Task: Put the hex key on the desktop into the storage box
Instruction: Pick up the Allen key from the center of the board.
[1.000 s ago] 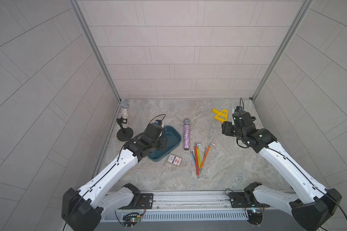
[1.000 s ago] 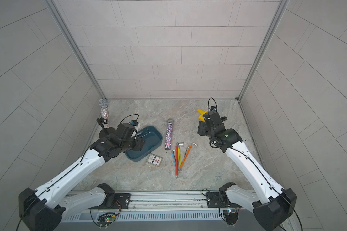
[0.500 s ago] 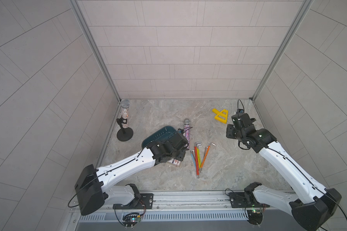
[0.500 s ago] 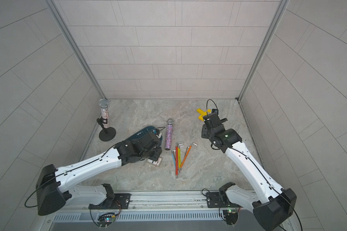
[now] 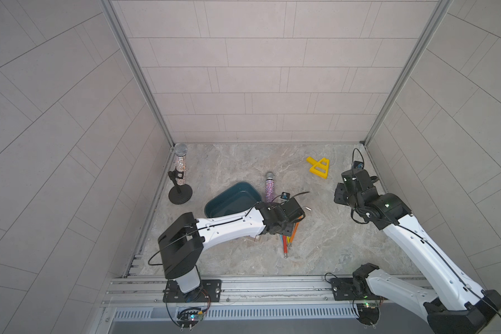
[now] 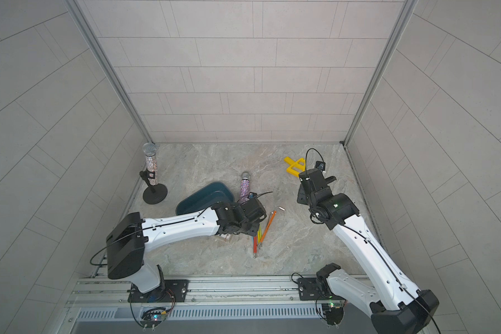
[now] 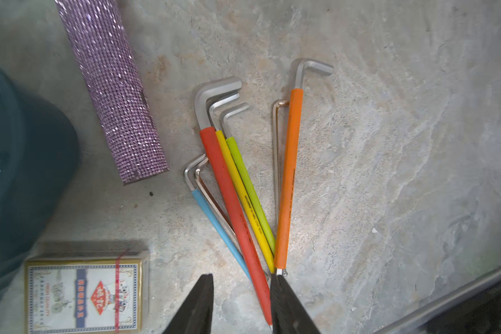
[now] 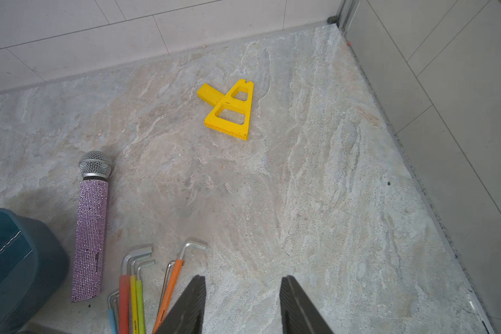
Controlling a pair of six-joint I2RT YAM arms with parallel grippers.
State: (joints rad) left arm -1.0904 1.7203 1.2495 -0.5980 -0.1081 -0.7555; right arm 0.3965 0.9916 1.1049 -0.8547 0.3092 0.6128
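Hex keys (image 7: 245, 202) lay fanned on the desktop (image 5: 330, 231), their sleeved ends bunched together and their bent steel ends spread apart, none of them in the box (image 5: 229, 202). The box sat on the desktop just beyond a glittery mic (image 7: 113, 95), which lay between it and the keys. The left gripper (image 7: 241, 277) hung low over the bunched ends with its jaws parted. The tip of the red key (image 7: 239, 231) ran into the gap close to one finger, but nothing was clamped, and the orange key (image 7: 289, 173) ended just at that finger's tip. A card box (image 7: 84, 295) lay beside the left gripper, near the box. The right gripper (image 8: 243, 277) stood apart over bare desktop, jaws wide and empty, with a yellow piece (image 8: 229, 110) well ahead of it.
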